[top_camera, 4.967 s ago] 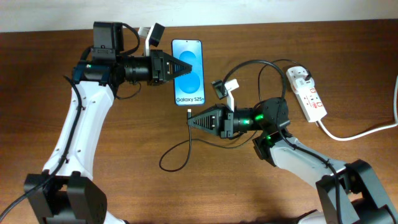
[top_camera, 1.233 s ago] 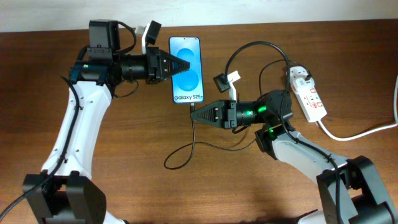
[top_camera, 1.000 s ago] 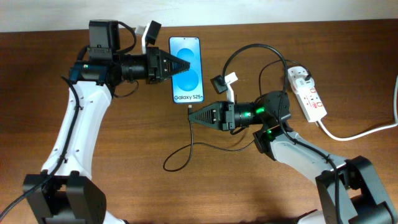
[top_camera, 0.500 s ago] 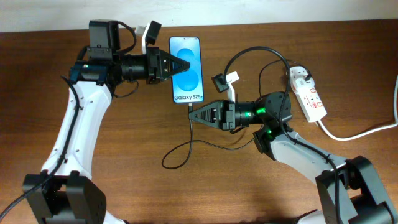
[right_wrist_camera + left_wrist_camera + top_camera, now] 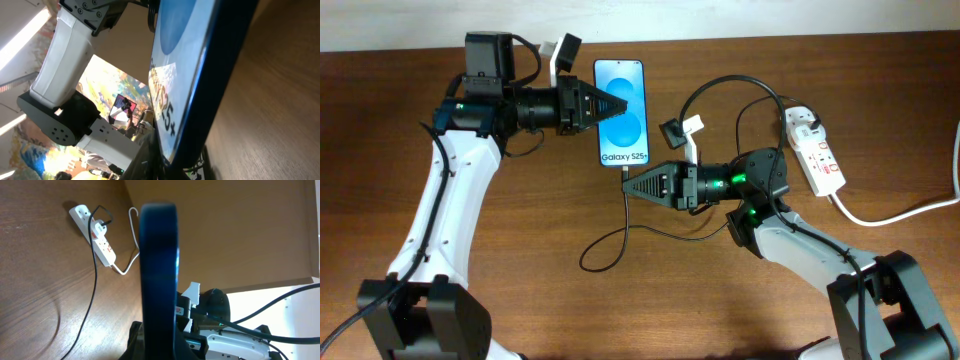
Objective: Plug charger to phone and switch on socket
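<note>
Overhead view: a two-armed robot works to seat a thin black charger cable [image 5: 584, 258] in the bottom end of a slim rectangular smartphone with a lit blue screen [image 5: 634, 135], which is held in the air well above a brown wooden table [image 5: 540, 300]. The left gripper [image 5: 618, 106] reaches in from the phone's long side, its fingers closed on that edge with the tips lying over the screen; the left wrist camera shows the handset edge-on, dead centre. The right gripper [image 5: 629, 187] sits just off the phone's bottom end, fingers pressed together and apparently pinching the cable close to its plug tip. The tip itself is hidden, so whether it is fully home cannot be told. Done well, this step calls for a straight push along the phone's length, the plug square to the port and free of sideways lean, while the left fingers brace the handset against the shove. Slack cable hangs in a loop above the wood beyond the phone's bottom end, so nothing should tug the plug back. The white elongated power strip with red switches [image 5: 817, 152] lies well apart, on the far side of the phone from the left gripper, with neither gripper near it.
</note>
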Tool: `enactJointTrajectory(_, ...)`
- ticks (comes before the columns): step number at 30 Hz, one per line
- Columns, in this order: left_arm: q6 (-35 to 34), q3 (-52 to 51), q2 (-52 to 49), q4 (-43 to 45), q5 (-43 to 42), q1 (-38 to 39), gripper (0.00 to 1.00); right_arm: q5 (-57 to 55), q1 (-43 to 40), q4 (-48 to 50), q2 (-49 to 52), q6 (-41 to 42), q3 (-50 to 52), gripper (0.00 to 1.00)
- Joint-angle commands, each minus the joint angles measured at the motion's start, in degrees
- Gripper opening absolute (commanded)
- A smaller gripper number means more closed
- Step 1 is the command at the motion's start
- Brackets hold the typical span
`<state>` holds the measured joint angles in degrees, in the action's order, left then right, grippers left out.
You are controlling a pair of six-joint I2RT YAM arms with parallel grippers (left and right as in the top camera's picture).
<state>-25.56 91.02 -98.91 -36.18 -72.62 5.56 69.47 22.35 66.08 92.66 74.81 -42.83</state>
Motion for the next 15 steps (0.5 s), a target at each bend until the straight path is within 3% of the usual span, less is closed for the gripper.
enactJointTrajectory(1,0.37,0.20,0.24,0.11,-2.93,0.46,0.00,-2.49,0.09,0.74,0.02,-0.66,-0.92,0.05)
enactJointTrajectory(15,6.43,0.20,0.24,-4.66,-6.08,0.46,0.00,-3.56,-2.12,-0.72,0.02,-2.34,-2.51,0.04)
